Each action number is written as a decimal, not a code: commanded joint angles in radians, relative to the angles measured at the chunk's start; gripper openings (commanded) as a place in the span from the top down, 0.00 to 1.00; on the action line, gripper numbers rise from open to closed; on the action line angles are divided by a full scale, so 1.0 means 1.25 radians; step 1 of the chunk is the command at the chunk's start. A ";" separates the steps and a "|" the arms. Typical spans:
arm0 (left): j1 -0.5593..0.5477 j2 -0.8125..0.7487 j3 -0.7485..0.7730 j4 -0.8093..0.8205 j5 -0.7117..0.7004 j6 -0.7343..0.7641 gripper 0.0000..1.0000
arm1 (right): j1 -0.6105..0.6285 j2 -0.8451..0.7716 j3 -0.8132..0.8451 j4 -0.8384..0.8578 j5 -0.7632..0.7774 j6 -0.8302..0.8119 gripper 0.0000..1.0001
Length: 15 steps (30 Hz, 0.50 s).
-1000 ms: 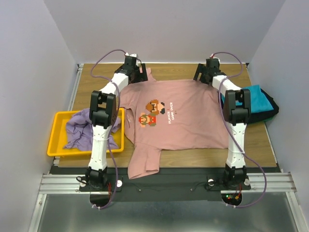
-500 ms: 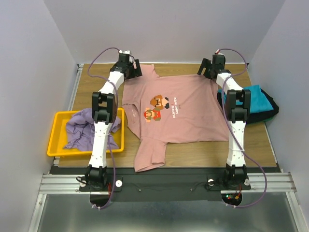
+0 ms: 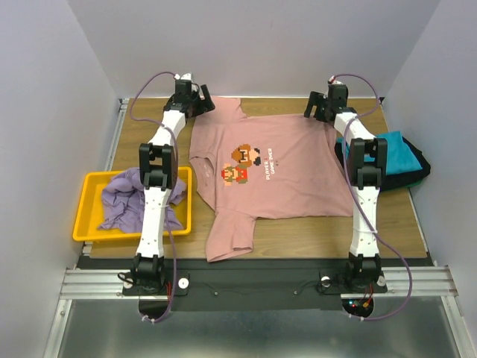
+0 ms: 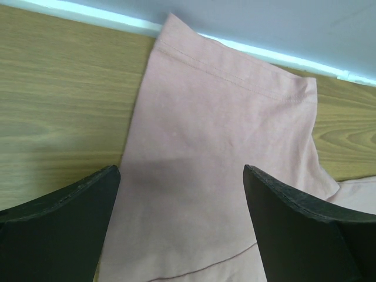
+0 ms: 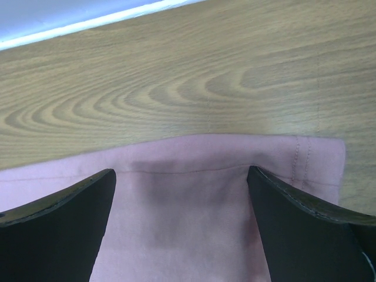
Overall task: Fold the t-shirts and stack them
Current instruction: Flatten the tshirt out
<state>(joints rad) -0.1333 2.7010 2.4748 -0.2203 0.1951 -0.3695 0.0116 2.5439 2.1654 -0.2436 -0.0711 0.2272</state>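
Pink t-shirt spread flat, printed PLAYER GAME OVER, left gripper and right gripper over it, jaws apart.

Wooden table, pink t-shirt, yellow bin

- Left arm is stretched far forward, with the left gripper angled downward and its fingers spread wide apart.
- Right arm is stretched far forward likewise, and the right gripper gapes equally wide.
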 commanded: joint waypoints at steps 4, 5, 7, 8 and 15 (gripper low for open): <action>-0.032 -0.245 0.012 0.009 -0.036 0.051 0.01 | -0.006 -0.154 -0.020 -0.063 -0.058 -0.015 0.00; -0.042 -0.328 -0.055 0.003 -0.049 0.056 0.01 | -0.003 -0.224 -0.073 -0.063 -0.063 -0.009 0.00; -0.055 -0.418 -0.199 0.003 -0.073 0.064 0.01 | 0.010 -0.335 -0.146 -0.062 -0.066 0.005 0.00; -0.061 -0.507 -0.251 -0.003 -0.082 0.065 0.01 | 0.020 -0.369 -0.186 -0.063 -0.066 0.008 0.00; -0.175 -0.892 -0.804 0.047 -0.266 -0.037 0.01 | 0.201 -0.687 -0.634 -0.032 -0.013 0.049 0.00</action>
<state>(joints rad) -0.2970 1.7565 1.7233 -0.1844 0.0109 -0.3431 0.1173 1.8107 1.5494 -0.3008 -0.1059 0.2562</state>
